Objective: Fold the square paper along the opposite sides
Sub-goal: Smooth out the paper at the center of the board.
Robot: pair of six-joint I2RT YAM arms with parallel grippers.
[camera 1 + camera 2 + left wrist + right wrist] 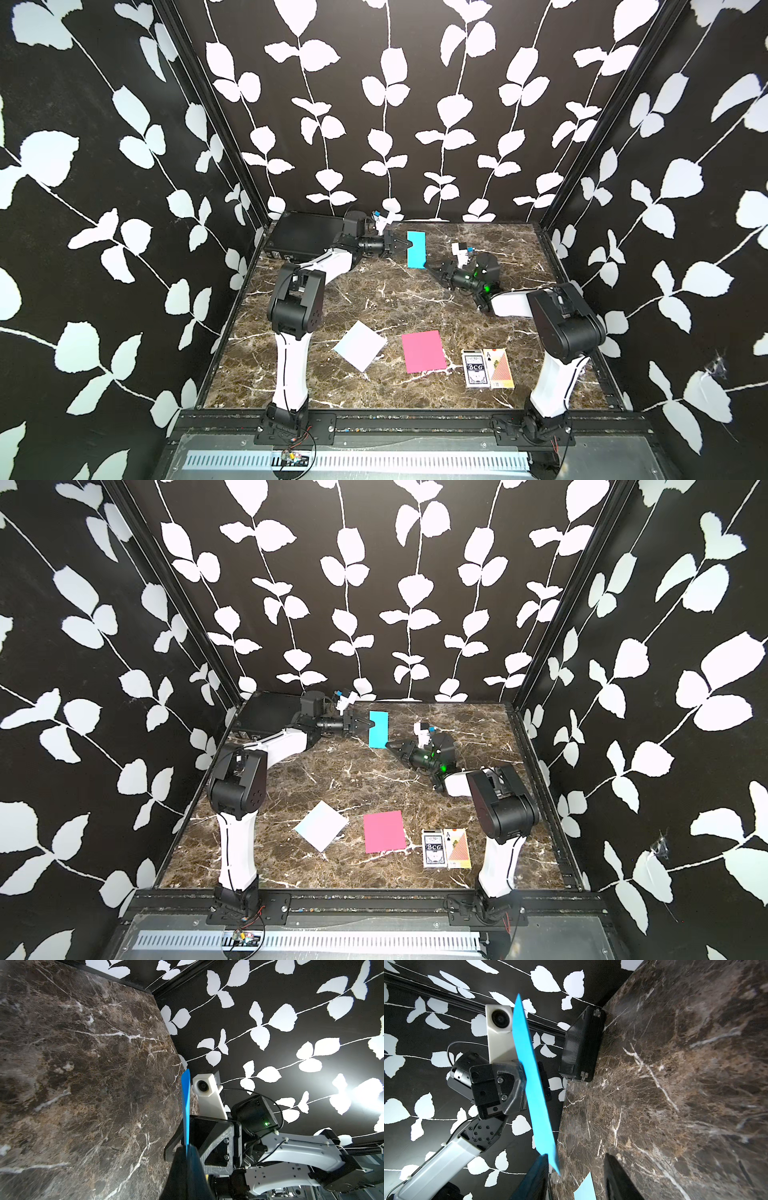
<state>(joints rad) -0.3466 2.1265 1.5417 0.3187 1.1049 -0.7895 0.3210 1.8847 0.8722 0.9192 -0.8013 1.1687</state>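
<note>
1. The left tool [405, 245] is pressed together on one long edge of the folded cyan paper rectangle [417, 249]. It holds the paper on edge over the far middle of the brown marble bench [374, 299].
2. The right tool [428, 268] sits at the paper's lower corner with its fingers [535, 1176] spread (the corner lies between them; contact unclear).
3. Near the front lie a white paper square [360, 345], a pink paper sheet [423, 351] and a playing-card box [476, 368].
4. A black case [305, 237] occupies the far left corner.
</note>
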